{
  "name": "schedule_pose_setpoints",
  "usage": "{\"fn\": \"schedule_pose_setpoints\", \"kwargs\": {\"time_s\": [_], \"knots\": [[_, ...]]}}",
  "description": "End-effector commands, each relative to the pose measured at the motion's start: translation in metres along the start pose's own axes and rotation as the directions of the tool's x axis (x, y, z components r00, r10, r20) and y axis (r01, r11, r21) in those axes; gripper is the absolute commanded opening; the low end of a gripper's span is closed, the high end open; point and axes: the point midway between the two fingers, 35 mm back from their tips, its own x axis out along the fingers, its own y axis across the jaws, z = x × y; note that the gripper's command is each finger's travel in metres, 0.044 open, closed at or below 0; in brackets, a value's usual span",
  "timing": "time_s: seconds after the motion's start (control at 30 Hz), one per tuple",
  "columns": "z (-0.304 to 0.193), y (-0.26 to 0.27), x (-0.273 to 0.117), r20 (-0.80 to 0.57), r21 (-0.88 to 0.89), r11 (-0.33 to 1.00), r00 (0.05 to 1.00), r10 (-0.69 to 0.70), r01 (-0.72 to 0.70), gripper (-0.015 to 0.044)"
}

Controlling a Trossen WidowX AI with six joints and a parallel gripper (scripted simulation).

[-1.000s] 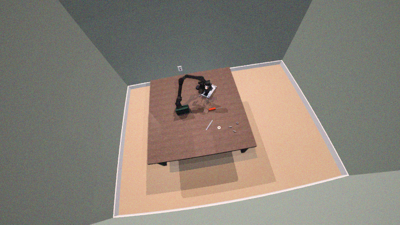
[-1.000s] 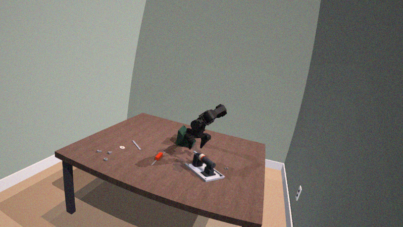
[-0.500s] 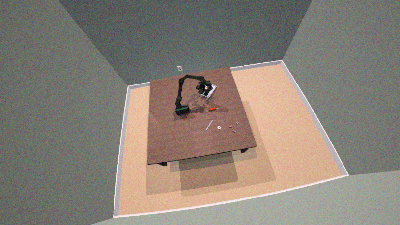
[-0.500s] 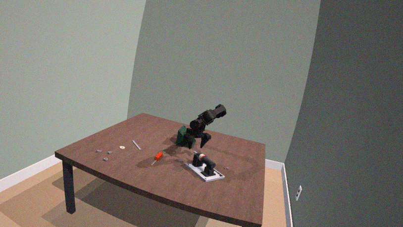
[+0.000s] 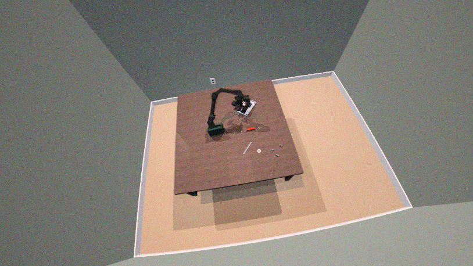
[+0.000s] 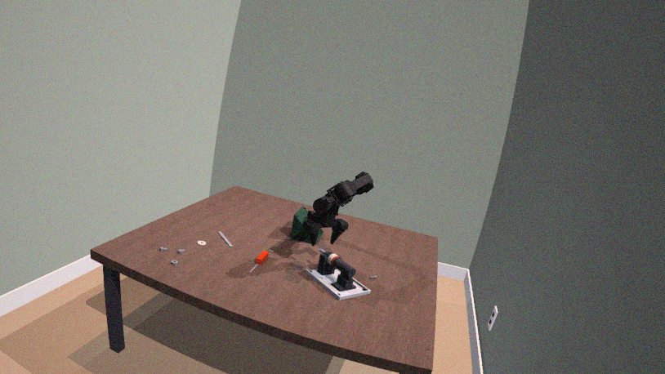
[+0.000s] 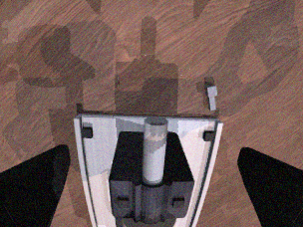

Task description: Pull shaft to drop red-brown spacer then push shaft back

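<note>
My gripper (image 6: 323,242) (image 7: 156,156) is open and empty, its fingertips wide apart above the shaft end of the assembly. The light grey shaft (image 6: 321,251) (image 7: 154,161) sticks out of a dark support block (image 6: 326,264) (image 7: 125,166) and lies between the fingers in the wrist view, untouched. Behind that block, pale spacers and the red-brown spacer (image 6: 334,259) sit in line against the dark barrel of the big housing block (image 6: 345,267). The wrist view does not show the spacers or the housing. In the top view the arm hides much of the assembly.
The assembly stands on a white baseplate (image 5: 251,106) (image 6: 362,292) (image 7: 100,149). A small bolt (image 7: 212,97) lies beyond its edge. Elsewhere on the table lie an orange-handled screwdriver (image 5: 250,128) (image 6: 262,257), a grey strip (image 5: 247,147) (image 6: 225,238), a pale washer (image 5: 258,150) (image 6: 201,242) and small hardware.
</note>
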Motion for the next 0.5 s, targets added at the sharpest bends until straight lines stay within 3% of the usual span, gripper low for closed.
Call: {"fn": "schedule_pose_setpoints", "kwargs": {"time_s": [0.0, 0.23, 0.33, 0.47], "knots": [[0.0, 0.0, 0.0, -0.003, 0.006, 1.0, 1.0, -0.003, 0.003, 0.044], [0.0, 0.0, 0.0, -0.009, -0.012, 1.0, 1.0, -0.001, 0.001, 0.044], [0.0, 0.01, 0.006, -0.09, -0.265, 0.963, 0.996, 0.024, -0.047, 0.044], [0.002, 0.023, 0.012, -0.227, -0.644, 0.74, 0.972, 0.058, -0.194, 0.044]]}}
